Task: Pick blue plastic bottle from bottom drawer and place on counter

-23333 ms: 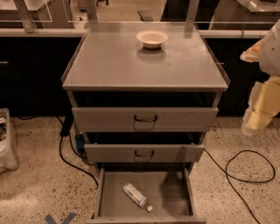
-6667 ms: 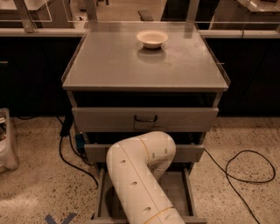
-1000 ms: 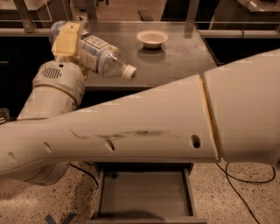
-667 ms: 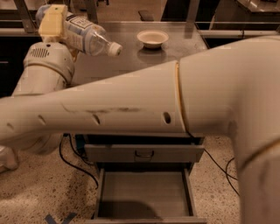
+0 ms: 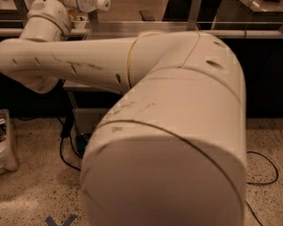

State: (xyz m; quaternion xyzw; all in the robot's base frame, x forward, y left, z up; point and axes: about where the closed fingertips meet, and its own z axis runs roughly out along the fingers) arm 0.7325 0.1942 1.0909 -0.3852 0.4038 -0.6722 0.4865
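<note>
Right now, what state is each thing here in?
blue plastic bottle: raised at the picture's top edge, lying sideways, white cap on.
hand: past the top left edge, out of view.
arm: stretched across the view, hiding most of the cabinet.
counter: only a strip shows above the arm.
bottom drawer: hidden behind the arm.

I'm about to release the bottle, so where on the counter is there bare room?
Only a bare counter strip shows, between the arm and the back rail. The gripper and blue plastic bottle are at top left; the arm hides the rest.
</note>
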